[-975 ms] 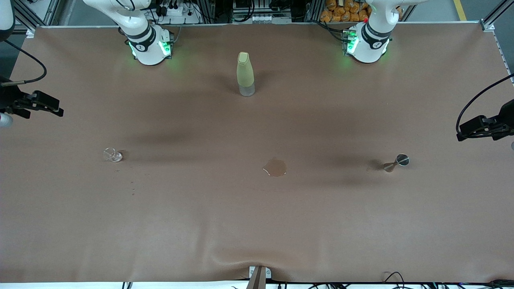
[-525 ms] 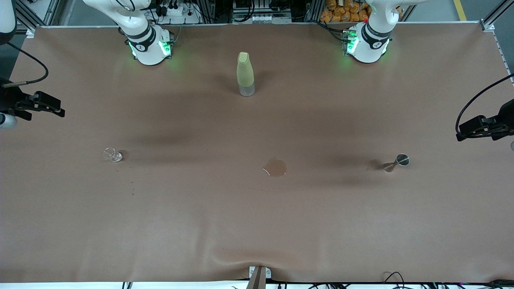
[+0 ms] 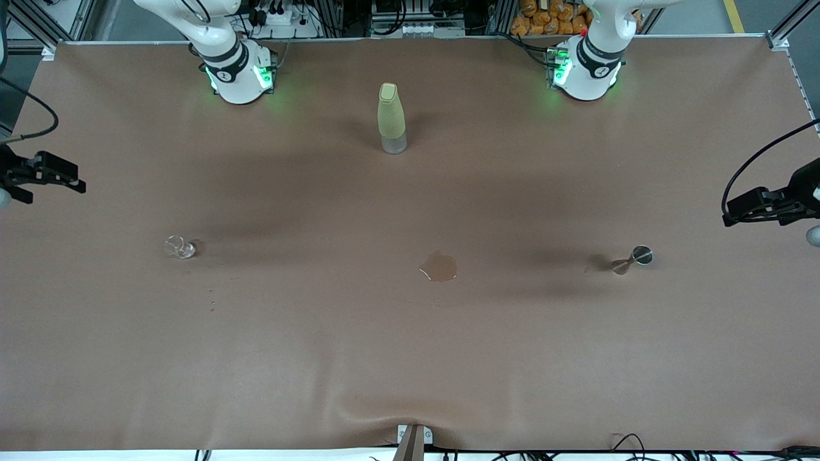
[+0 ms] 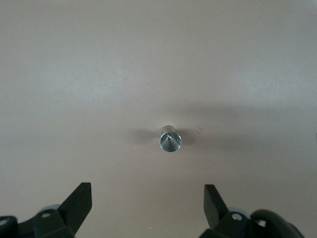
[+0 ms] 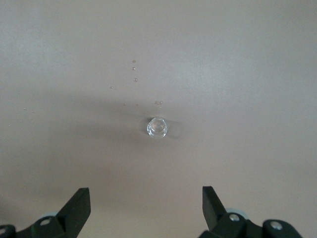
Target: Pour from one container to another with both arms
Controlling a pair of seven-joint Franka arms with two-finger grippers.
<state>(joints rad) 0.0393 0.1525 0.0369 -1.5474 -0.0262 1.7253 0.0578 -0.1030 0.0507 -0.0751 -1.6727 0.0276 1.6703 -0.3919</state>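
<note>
1. Left pincer (image 4: 147,206) up in the air, fingers spread wide, nothing between them; steel jigger (image 4: 170,141) standing on the table (image 3: 410,358) straight below and just ahead of the open gap, mouth up. Likely lined up this way so a straight drop puts 1 finger on each side of the narrow waist.

2. Right pincer (image 5: 146,208) likewise aloft, spread wide and empty, with the glass cup (image 5: 157,127) upright on the table below and just ahead of its gap. Centred for the same reason, by the look of it: a plain descent onto a very small, slippery thing.

3. Seen from the front, cup (image 3: 180,247) and jigger (image 3: 634,258) well apart, each toward its own arm's end of the table; a 2-arm pour calls for both to be lifted and brought together, probably over the middle.

4. Wet patch (image 3: 439,266) on the table about midway between the 2 pincers, plus small droplets (image 5: 134,72) close to the cup. Worth treating as a sign of slick glass.

5. Tall yellow-green bottle (image 3: 391,119) standing near the arm bases, well clear of either pincer, no part in the pour.

6. Against the earlier front view: right pincer (image 3: 45,174) shifted outward toward the table's edge and slightly down; left pincer (image 3: 762,206) nudged slightly inward. Cup, jigger, bottle and patch unmoved; both pincers as wide as before.
</note>
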